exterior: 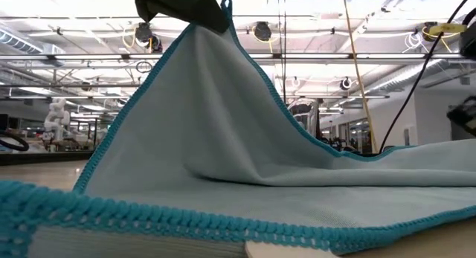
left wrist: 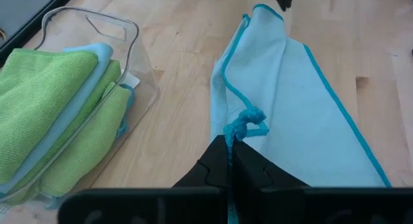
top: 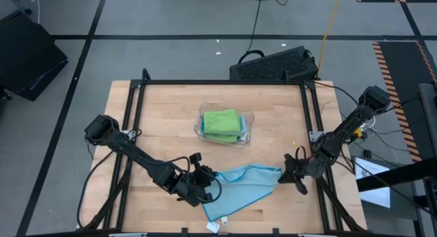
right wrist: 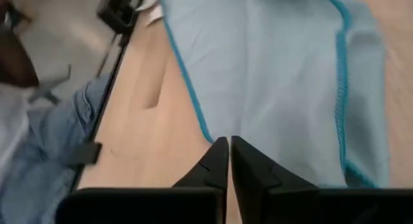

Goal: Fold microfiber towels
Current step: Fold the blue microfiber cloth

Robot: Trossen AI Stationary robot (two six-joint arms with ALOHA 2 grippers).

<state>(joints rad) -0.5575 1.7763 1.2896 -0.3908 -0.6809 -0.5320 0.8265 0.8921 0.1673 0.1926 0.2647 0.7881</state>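
Note:
A light blue microfiber towel [top: 242, 189] lies near the table's front edge, one corner raised. My left gripper [left wrist: 230, 141] is shut on that corner. In the low view the cloth slopes up like a tent to the left gripper [exterior: 190, 9]. My right gripper [right wrist: 228, 143] stands shut at the towel's right-hand edge [top: 278, 171], with nothing showing between its fingers. Folded lime green and light blue towels [top: 222, 122] lie stacked in a clear plastic tray [top: 249, 117] at the table's middle. My left gripper pinches a bunched bit of the towel's teal-stitched edge [left wrist: 246, 122] at a corner between its two fingers, slanting down from the table's left. That corner is lifted clear and the cloth slopes down from it; the rest lies on the table [exterior: 312, 213]. My right gripper's shut fingertips [right wrist: 219, 153] stand right at the towel's edge [right wrist: 205, 135]; whether they touch it I cannot tell.
A black frame rail [top: 307, 121] runs along the table's right side, close behind my right arm. A black box-like case lies beyond the far edge. A person's leg in blue jeans [right wrist: 39, 159] shows past the table's edge. Bare wood [top: 164, 121] lies left of the tray.

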